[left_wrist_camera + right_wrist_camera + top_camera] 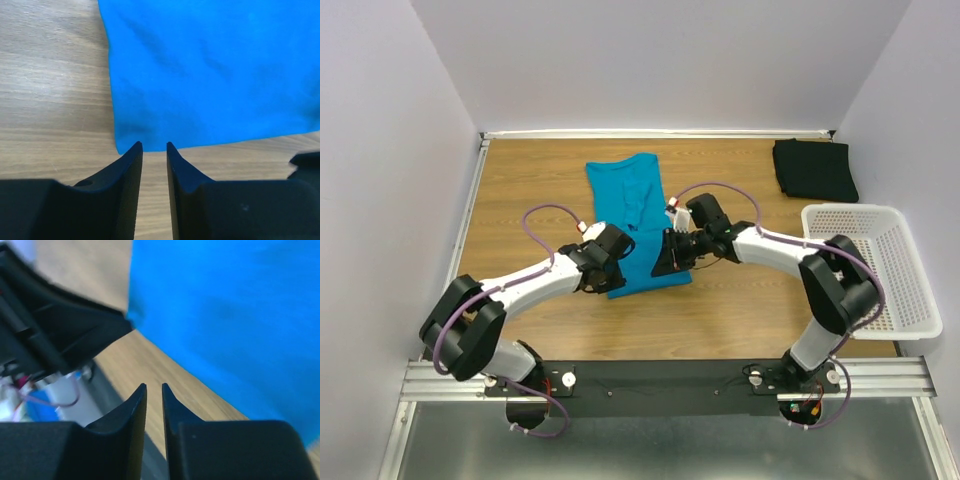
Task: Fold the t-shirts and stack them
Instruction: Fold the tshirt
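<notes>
The teal-blue t-shirt (635, 215) lies folded into a long strip on the wooden table, running from the back toward the arms. The black t-shirt (814, 168) sits folded at the back right. My left gripper (607, 283) hovers at the teal shirt's near left corner. In the left wrist view its fingertips (154, 145) stand a narrow gap apart just short of the shirt's hem (210, 75), with only wood between them. My right gripper (672, 264) is at the near right corner. In the right wrist view (154, 386) it is also narrowly open and empty, the teal cloth (230, 315) beyond it.
A white perforated basket (905, 262) stands at the table's right edge, beside the right arm's elbow. In the right wrist view the left arm's black gripper body (50, 330) is close by at the upper left. White walls enclose the table on three sides.
</notes>
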### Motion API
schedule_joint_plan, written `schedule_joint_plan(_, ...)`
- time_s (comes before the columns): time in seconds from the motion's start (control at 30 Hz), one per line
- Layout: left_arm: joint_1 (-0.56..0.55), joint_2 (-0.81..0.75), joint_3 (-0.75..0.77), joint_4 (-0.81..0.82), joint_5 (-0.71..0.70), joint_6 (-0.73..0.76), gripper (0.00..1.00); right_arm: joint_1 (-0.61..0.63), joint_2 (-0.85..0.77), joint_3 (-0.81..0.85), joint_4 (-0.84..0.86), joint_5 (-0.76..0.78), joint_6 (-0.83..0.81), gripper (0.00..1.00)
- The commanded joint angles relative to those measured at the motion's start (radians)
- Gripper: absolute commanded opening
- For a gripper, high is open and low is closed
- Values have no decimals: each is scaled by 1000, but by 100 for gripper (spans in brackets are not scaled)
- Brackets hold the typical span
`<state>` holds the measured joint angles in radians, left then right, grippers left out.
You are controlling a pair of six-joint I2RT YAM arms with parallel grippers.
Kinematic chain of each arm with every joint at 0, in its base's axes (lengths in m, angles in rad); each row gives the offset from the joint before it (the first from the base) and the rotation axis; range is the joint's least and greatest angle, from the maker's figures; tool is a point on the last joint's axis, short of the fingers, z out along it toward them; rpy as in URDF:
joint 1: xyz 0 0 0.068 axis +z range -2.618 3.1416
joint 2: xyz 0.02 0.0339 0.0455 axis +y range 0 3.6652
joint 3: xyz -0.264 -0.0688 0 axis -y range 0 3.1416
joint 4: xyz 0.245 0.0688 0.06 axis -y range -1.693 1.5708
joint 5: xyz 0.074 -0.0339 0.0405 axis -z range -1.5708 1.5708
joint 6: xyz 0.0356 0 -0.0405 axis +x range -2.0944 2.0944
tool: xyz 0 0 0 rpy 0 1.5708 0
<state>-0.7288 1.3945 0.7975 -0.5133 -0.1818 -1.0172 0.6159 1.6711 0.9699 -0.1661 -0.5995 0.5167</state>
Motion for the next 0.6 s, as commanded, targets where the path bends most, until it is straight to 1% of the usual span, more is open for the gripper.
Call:
schedule_joint_plan(0.0,0,35,-21,19,-7,-4,31,5,113,-25,201,-299,17,24)
schedule_joint_plan(0.1,2,66,-32,6,-19,-7,31,5,167,-33,229,-344,-13,22)
schedule_joint_plan(0.27,8,70,-82,9,-7,-21,31,-22,281,-79,261,-293,-41,16)
schedule_joint_plan(0.4,20,52,-119,12,-7,-24,31,-74,325,-164,365,-301,-11,15)
schedule_joint_plan(0.57,25,49,-130,13,-1,-18,31,-102,341,-178,370,-307,-27,14)
